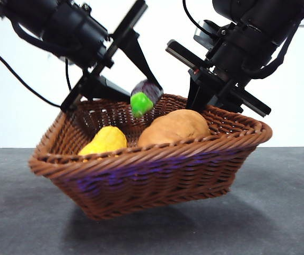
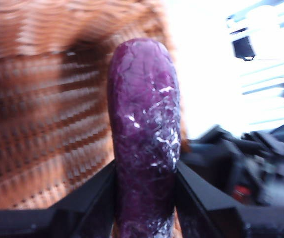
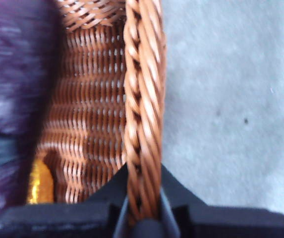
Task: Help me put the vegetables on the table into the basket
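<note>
Front view first: my left gripper [image 1: 141, 85] pinches the eggplant [image 1: 145, 97] over the basket [image 1: 157, 170], green stem hanging down, ready to drop in. My right gripper [image 3: 142, 198] is clamped on the braided rim [image 3: 142, 99], and the basket looks tipped, far side raised off the table [image 1: 279, 212] — I judge to steady it and angle the opening toward the incoming eggplant. Corn [image 1: 105, 141] and potato [image 1: 174, 127] already sit inside, below the left jaws. Open wicker lies between them, right under the stem. Beyond the right jaws there's bare table, so room to set down.
</note>
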{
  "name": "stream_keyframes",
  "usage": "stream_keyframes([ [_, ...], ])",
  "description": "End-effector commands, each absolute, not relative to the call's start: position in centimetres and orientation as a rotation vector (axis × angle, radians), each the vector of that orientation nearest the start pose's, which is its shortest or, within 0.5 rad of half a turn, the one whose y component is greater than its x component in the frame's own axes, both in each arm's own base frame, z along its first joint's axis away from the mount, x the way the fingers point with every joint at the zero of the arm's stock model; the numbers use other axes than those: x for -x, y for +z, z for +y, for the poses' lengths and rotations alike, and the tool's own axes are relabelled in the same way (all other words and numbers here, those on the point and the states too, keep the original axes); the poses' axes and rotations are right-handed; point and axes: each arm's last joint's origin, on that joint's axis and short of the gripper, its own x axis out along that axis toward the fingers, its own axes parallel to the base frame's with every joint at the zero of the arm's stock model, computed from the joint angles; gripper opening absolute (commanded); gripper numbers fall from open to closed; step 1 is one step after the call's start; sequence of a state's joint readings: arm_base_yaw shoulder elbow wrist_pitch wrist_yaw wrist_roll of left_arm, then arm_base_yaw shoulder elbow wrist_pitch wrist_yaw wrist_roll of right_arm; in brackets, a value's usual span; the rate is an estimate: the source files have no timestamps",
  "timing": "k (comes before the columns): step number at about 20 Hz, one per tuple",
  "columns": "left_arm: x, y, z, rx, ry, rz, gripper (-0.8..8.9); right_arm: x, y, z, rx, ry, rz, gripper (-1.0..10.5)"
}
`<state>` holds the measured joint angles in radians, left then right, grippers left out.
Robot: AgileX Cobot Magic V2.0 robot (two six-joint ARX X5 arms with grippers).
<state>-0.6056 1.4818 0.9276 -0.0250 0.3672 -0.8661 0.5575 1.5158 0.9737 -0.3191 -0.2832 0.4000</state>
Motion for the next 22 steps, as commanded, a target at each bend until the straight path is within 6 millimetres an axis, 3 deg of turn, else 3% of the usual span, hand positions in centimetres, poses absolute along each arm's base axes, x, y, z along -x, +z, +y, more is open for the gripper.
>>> stream_keyframes([
  [1, -25.5, 23.1, -19.0, 0.715, -0.6, 0.976, -0.05, -25.7, 21.9, 17.3, -0.242, 0.616, 1.011, -0.1],
  [3, -25.5, 23.0, -19.1, 0.715, -0.603, 0.98, 0.62, -25.7, 21.9, 17.3, -0.242, 0.617, 1.011, -0.1],
  [5, -25.5, 23.0, -19.1, 0.712, -0.619, 0.985, 4.17, -25.6, 21.8, 17.2, -0.225, 0.621, 1.018, -0.1],
  [6, -25.5, 23.1, -19.1, 0.702, -0.636, 0.986, 4.44, -25.6, 21.7, 17.2, -0.217, 0.62, 1.027, -0.1],
  [12, -25.1, 23.9, -19.0, 0.676, -0.75, 0.989, 4.44, -25.5, 21.6, 17.0, -0.182, 0.593, 1.03, -0.1],
  [16, -23.6, 26.3, -16.8, 0.602, -0.752, 0.945, 4.4, -26.2, 21.6, 15.8, -0.2, 0.556, 1.023, -0.1],
  [22, -17.9, 29.2, -12.2, 0.291, -0.802, 0.973, 4.39, -27.1, 21.6, 14.3, -0.224, 0.559, 1.016, -0.1],
])
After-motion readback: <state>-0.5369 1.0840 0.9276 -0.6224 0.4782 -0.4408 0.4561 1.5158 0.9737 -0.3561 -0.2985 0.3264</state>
